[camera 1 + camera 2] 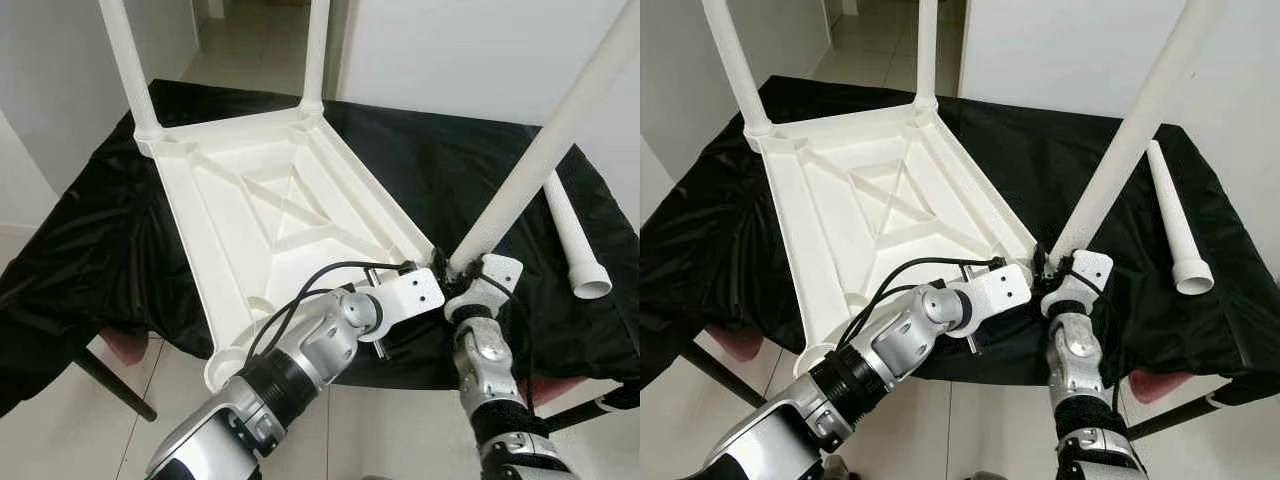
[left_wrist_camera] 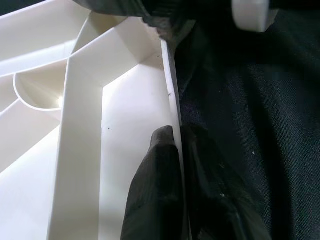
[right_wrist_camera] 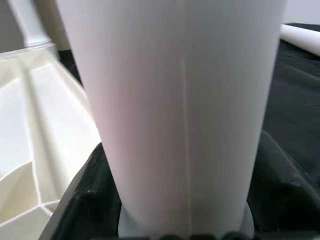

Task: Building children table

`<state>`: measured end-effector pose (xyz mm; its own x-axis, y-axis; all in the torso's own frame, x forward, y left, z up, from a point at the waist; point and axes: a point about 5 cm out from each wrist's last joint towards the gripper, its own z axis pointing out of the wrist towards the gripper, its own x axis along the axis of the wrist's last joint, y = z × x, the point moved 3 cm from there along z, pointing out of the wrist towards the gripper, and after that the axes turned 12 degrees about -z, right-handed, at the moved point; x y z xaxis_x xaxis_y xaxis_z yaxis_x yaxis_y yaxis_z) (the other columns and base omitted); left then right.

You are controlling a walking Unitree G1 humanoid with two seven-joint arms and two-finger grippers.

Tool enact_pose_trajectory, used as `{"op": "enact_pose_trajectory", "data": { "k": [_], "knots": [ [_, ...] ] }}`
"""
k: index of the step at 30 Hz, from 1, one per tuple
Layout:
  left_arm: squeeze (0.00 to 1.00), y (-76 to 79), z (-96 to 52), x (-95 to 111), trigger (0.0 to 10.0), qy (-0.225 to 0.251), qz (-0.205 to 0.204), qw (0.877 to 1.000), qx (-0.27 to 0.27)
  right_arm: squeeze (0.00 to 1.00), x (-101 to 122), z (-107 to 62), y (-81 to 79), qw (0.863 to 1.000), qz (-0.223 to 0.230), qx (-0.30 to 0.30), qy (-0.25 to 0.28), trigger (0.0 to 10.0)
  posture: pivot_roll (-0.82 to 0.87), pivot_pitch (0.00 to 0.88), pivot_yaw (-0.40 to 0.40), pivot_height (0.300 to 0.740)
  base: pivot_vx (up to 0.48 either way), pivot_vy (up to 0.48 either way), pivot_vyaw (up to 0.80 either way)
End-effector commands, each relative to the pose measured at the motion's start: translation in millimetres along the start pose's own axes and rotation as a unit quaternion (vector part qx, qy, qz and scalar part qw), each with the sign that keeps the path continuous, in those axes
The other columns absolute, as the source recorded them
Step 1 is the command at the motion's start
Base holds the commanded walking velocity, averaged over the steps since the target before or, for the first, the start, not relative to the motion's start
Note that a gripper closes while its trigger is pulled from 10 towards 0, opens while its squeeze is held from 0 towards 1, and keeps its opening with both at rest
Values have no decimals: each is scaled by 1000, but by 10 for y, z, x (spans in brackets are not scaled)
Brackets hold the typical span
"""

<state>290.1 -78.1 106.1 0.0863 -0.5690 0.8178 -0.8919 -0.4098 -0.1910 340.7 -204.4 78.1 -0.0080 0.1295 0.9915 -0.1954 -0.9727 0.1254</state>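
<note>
A white plastic tabletop lies upside down on a black cloth, with two white legs standing in its far corners. My left gripper is shut on the tabletop's near right rim, one finger on each side. My right gripper is shut on the base of a third white leg, which leans up to the right from the near right corner. In the right wrist view that leg stands between the dark fingers. A fourth leg lies loose on the cloth at the right.
The black cloth covers a low surface with dark metal legs. Tiled floor lies in front. A white wall stands behind at the right and a doorway opens at the back.
</note>
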Motion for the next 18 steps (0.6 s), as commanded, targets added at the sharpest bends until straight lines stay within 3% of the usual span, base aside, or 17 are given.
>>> {"op": "enact_pose_trajectory", "data": {
  "k": [1, 4, 11, 12, 13, 14, 18],
  "knots": [
    [0, 135, 38, 39, 10000, 0, 19, 1000, -22, 0, -531, -189, -39, 990, -4, -25, -142, 10000, -10, 7, -20, 740, 0, 0, 0],
    [0, 127, 39, 39, 10000, 0, 20, 1000, -19, 0, -520, -140, -144, 986, 8, -50, -160, 10000, -3, 0, -24, 740, 0, 0, 0],
    [0, 114, 37, 41, 10000, 0, 19, 1000, -16, 0, -513, -138, -207, 985, 7, -46, -163, 10000, 2, 0, -27, 740, 0, 0, 0],
    [0, 109, 37, 39, 10000, 0, 19, 1000, -16, 141, -522, -138, -200, 985, 8, -45, -165, 10000, 2, 0, -27, 740, 0, 0, 0],
    [0, 106, 37, 39, 10000, 0, 19, 1000, -15, 804, -528, -136, -183, 985, 6, -46, -166, 10000, 2, 0, -27, 740, 0, 0, 0],
    [0, 105, 36, 38, 10000, 0, 20, 1000, -15, 1000, -530, -134, -176, 985, 8, -46, -166, 10000, 1, 0, -26, 740, 0, 0, 0],
    [0, 106, 39, 42, 10000, 1, 20, 1000, -15, 1000, -524, -118, -184, 985, 9, -42, -164, 10000, 3, 0, -29, 740, 0, 0, 0]
  ]
}}
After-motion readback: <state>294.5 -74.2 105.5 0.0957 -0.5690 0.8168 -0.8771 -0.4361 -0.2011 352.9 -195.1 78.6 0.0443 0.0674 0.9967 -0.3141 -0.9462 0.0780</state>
